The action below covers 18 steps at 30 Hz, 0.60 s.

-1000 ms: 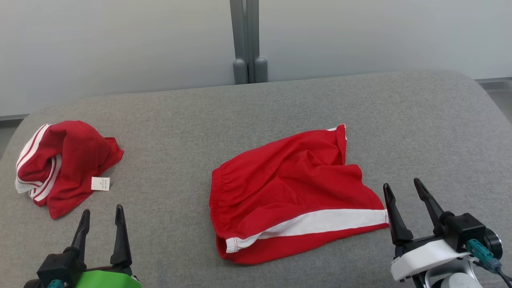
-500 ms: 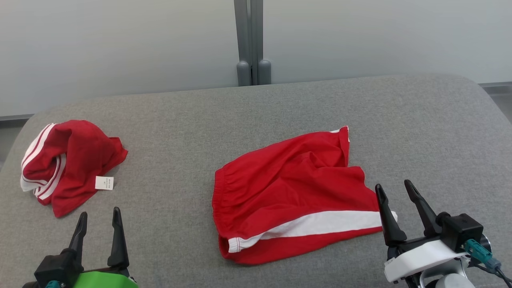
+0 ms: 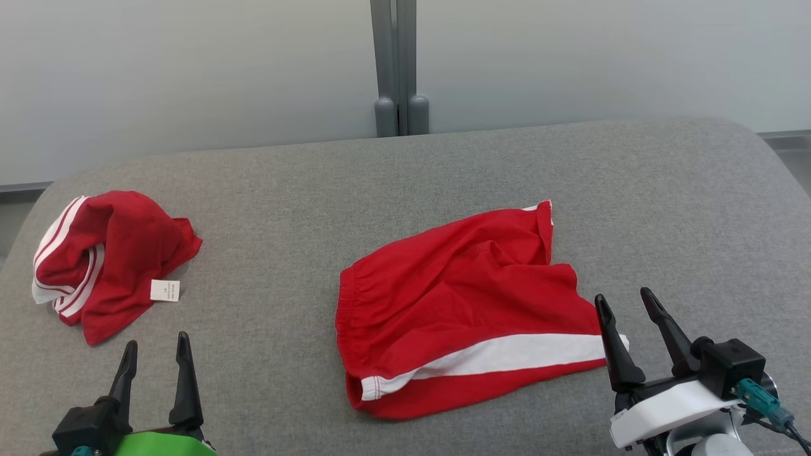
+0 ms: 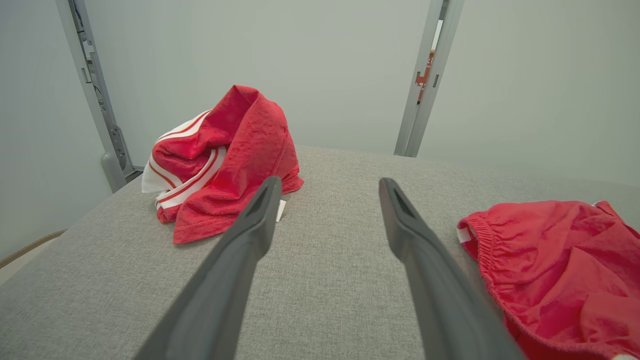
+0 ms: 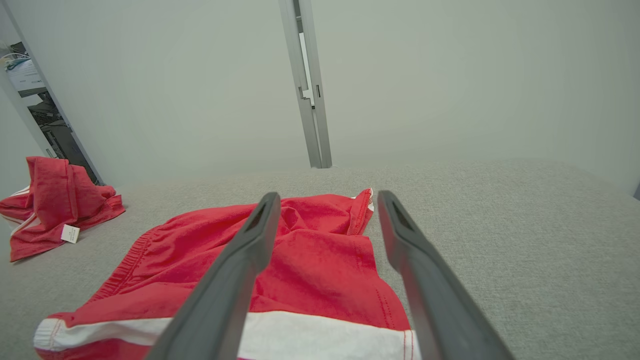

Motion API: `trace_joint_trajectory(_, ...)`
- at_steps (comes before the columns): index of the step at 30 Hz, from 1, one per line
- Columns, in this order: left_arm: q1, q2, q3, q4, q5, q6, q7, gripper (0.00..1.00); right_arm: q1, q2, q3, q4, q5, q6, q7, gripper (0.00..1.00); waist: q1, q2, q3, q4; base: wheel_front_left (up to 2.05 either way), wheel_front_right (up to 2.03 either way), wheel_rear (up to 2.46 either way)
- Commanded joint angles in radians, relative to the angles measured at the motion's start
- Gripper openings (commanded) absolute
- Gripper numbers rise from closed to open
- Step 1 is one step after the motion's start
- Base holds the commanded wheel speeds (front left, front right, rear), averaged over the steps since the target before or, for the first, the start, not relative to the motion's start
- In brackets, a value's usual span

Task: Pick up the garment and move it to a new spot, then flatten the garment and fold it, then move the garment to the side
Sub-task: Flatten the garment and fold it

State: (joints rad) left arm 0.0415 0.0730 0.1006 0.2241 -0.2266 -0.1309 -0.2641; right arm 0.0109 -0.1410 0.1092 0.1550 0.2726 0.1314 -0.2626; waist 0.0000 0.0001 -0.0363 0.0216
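The garment lies crumpled at the far left of the grey cushion, a red heap with white stripes and a small white tag; it also shows in the left wrist view and the right wrist view. My left gripper hovers open just in front of it, nothing between its fingers. My right gripper is open at the right hem of a pair of red shorts, its fingers on either side of that hem.
The red shorts with a white side stripe lie spread in the cushion's middle. A grey post stands against the pale wall behind. The cushion's rounded corners fall away at the back left and back right.
The head camera shifted slightly. My right gripper moved a little left, onto the shorts' right hem. My left gripper drew back slightly. Both stay open; the clothes have not moved.
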Motion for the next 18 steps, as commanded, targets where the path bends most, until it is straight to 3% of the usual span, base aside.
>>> trace_joint_trajectory(1, -0.002, 0.005, 0.003, 0.000, -0.001, 0.001, 0.000, 1.00, -0.009, -0.005, 0.000, 0.002, -0.002, -0.002, -0.003, 1.00, 0.0000, -0.0001, 0.000, 0.000, 0.00, 0.00, 0.00)
trace_joint_trajectory(11, -0.002, 0.003, -0.012, 0.003, -0.005, 0.001, 0.000, 1.00, -0.010, -0.009, -0.001, 0.012, -0.013, -0.002, -0.003, 1.00, 0.0000, -0.0001, 0.000, 0.000, 0.00, 0.00, 0.00)
trace_joint_trajectory(18, -0.009, 0.001, -0.173, 0.039, -0.034, 0.001, 0.000, 1.00, -0.029, -0.018, -0.044, 0.091, -0.055, -0.002, -0.003, 1.00, 0.0000, -0.0001, 0.009, 0.002, 0.00, 0.00, 0.00)
